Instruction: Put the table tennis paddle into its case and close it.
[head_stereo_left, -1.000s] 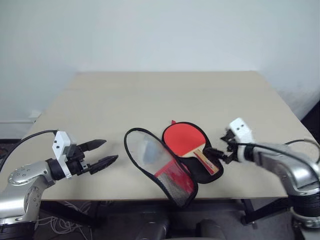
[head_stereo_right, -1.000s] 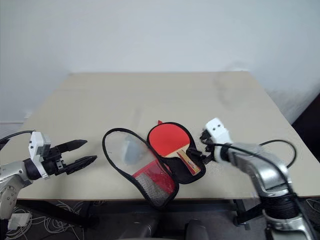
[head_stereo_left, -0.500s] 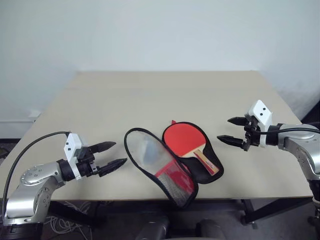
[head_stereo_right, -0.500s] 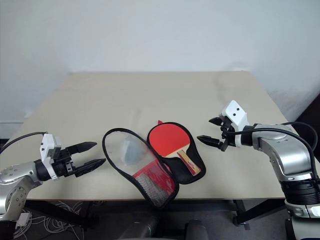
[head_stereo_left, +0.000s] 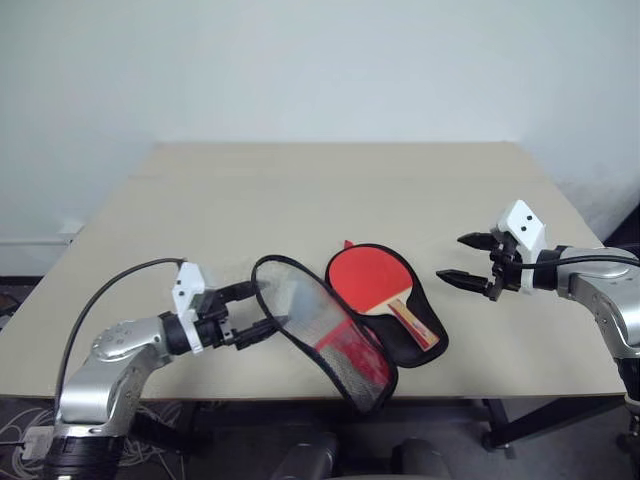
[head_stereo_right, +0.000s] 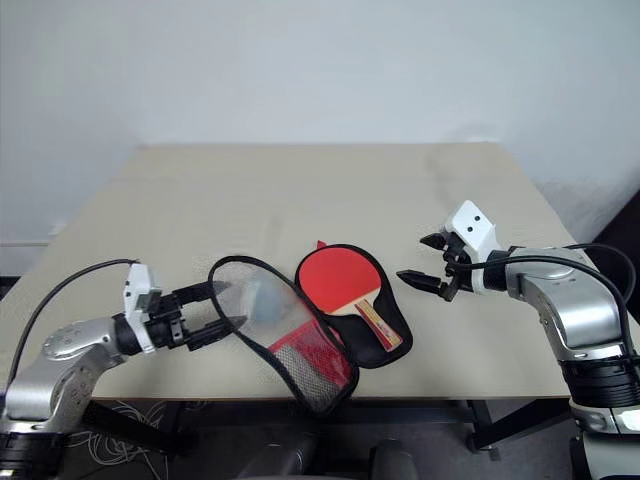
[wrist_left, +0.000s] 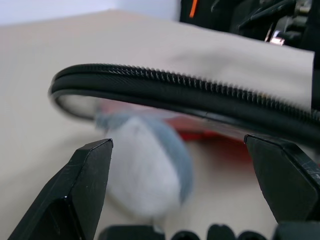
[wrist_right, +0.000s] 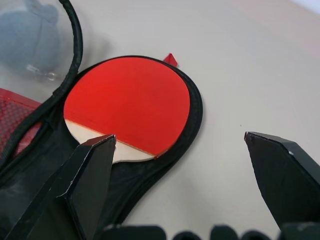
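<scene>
Beige bench against a plain white wall

The bench (head_stereo_left: 330, 190) has a bare matte top; the wall (head_stereo_left: 320, 70) rises at 12 o'clock, evenly lit. Loose cables (head_stereo_left: 130, 440) lie underneath at 7 o'clock.

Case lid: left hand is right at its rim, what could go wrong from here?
1. The left hand is open at the raised lid rim of the case; a shallow pinch could slip off.
2. Dragging the lid might shift the table tennis paddle off the lower half.
3. The right hand hovers clear, so nothing steadies the case.
</scene>
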